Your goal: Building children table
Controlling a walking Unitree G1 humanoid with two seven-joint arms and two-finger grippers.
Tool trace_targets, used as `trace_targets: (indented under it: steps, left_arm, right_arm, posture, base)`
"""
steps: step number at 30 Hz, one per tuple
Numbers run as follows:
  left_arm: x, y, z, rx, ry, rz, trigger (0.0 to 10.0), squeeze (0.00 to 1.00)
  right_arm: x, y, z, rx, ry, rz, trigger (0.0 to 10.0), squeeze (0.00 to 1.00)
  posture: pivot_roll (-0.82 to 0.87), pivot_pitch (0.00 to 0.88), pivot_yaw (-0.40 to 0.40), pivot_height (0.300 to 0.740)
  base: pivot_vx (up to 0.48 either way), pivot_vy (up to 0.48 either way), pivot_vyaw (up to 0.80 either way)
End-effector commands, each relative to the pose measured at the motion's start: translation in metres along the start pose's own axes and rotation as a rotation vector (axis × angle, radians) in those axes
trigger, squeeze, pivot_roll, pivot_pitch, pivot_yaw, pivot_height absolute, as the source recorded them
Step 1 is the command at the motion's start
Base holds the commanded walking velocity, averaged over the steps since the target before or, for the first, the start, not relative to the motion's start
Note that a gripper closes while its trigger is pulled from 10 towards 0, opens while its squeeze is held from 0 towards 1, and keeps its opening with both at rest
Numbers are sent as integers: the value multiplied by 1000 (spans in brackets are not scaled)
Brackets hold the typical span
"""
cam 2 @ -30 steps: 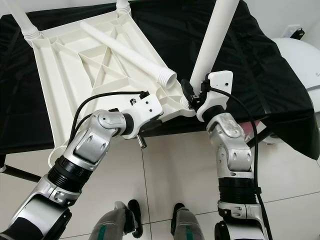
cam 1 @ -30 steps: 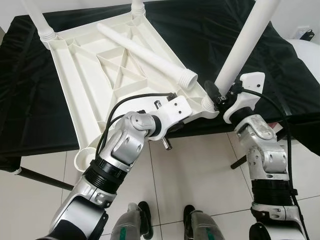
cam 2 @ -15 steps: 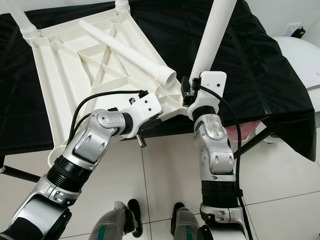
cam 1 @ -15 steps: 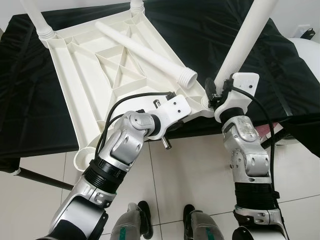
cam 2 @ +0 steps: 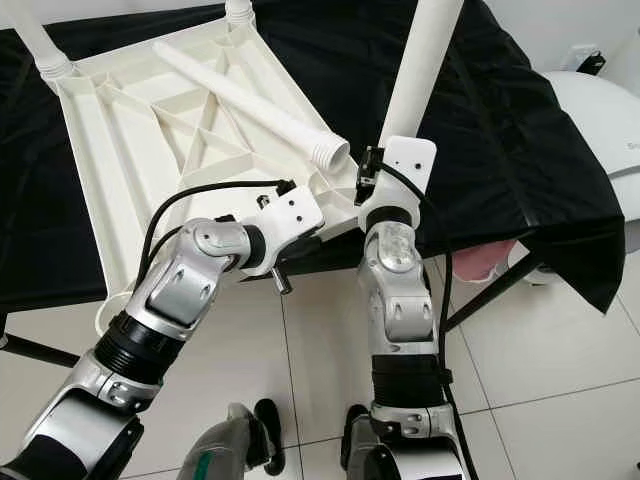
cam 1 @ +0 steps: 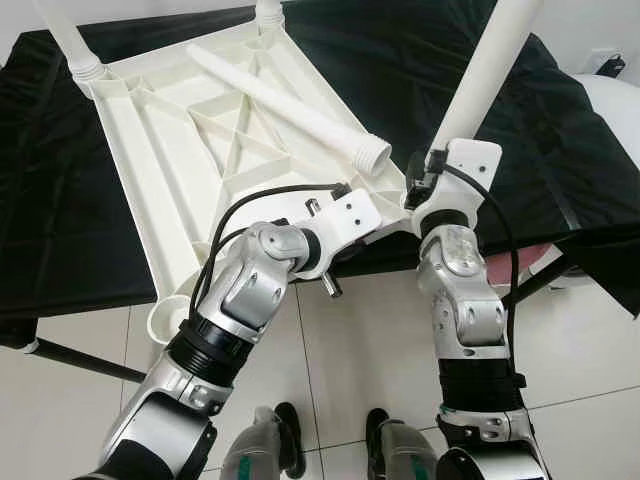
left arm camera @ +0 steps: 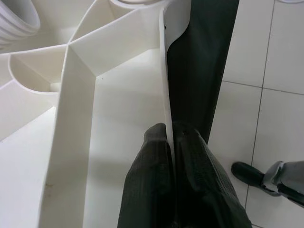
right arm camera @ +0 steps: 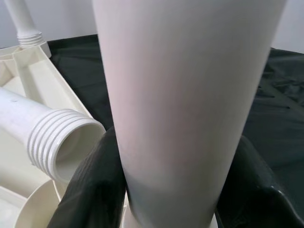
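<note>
Left eye view: white plastic children's tabletop [cam 1: 190, 150], upturned with ribbed underside showing, lying on a work table draped in black cloth [cam 1: 60, 230]. One loose table leg [cam 1: 285, 105] with a threaded end rests diagonally across the ribs. Two legs stand at the far corners, one at the left [cam 1: 70, 40]. A fourth, upright leg [cam 1: 485, 75] stands at the near right corner, with the right gripper [cam 1: 425, 180] at its base. The left gripper [cam 1: 345, 250] sits at the tabletop's near edge, fingers hidden beneath its wrist housing. White floor tiles [cam 1: 380, 340] lie below. Left wrist view: two black fingers [left arm camera: 190, 161] closed narrowly upon the thin outer rim of the tabletop [left arm camera: 118, 109], one finger each side, touching it. Right wrist view: the upright leg [right arm camera: 190, 104] stands between the two black fingers [right arm camera: 90, 190], both pressed against its sides; the loose leg's threaded mouth [right arm camera: 61, 137] lies just beside.
</note>
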State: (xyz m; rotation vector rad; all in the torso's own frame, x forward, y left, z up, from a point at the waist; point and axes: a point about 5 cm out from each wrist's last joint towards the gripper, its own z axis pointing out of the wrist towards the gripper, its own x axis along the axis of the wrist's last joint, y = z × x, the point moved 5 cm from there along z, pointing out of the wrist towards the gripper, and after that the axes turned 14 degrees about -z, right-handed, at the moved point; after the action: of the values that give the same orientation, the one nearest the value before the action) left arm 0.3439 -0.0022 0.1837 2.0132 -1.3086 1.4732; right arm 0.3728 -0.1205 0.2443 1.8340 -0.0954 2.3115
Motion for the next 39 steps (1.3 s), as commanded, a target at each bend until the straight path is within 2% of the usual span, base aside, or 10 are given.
trace_targets:
  steps: [1, 13, 14, 25, 26, 27, 28, 34, 35, 39]
  left_arm:
    - [9, 0, 3, 69, 36, 37, 10000, 0]
    - [8, -1, 3, 74, 34, 34, 10000, 0]
    - [8, -1, 3, 75, 34, 33, 10000, 0]
    - [8, -2, 3, 84, 37, 28, 10000, 0]
    - [8, -2, 3, 84, 37, 28, 10000, 0]
    - [8, -2, 3, 85, 37, 28, 10000, 0]
    - [8, -2, 3, 85, 37, 28, 10000, 0]
    - [9, -2, 3, 85, 40, 26, 10000, 0]
    - [9, -2, 3, 85, 41, 25, 10000, 0]
    - [9, -1, 4, 83, 42, 24, 10000, 0]
  right_arm:
    - [5, -19, 1, 22, -12, 64, 10000, 0]
    - [-1, -26, 5, -17, -40, 33, 10000, 0]
    - [-2, -28, 4, -4, -44, 41, 10000, 1000]
    - [0, -30, 0, 73, -11, 55, 10000, 976]
    - [2, -29, 0, 90, 3, 57, 10000, 247]
    - [3, -28, -1, 102, 12, 58, 10000, 247]
    - [4, -28, -1, 121, 16, 63, 10000, 0]
    - [9, -17, 1, 212, 48, 91, 10000, 0]
    - [11, -7, 4, 304, 66, 98, 10000, 0]
    - [11, 4, 8, 380, 74, 92, 10000, 0]
  posture:
    - [-143, 192, 44, 740]
    - [-137, 198, 43, 740]
    - [-137, 198, 43, 740]
    - [-141, 202, 40, 740]
    - [-142, 204, 38, 740]
    - [-142, 204, 38, 740]
    - [-142, 204, 38, 740]
    - [-147, 205, 36, 740]
    - [-153, 207, 35, 740]
    - [-154, 206, 36, 740]
  base:
    - [0, 0, 0]
    - [0, 0, 0]
    - [0, 0, 0]
    - [0, 0, 0]
    - [0, 0, 0]
    - [0, 0, 0]
    - [0, 0, 0]
    - [0, 0, 0]
    - [0, 0, 0]
    - [0, 0, 0]
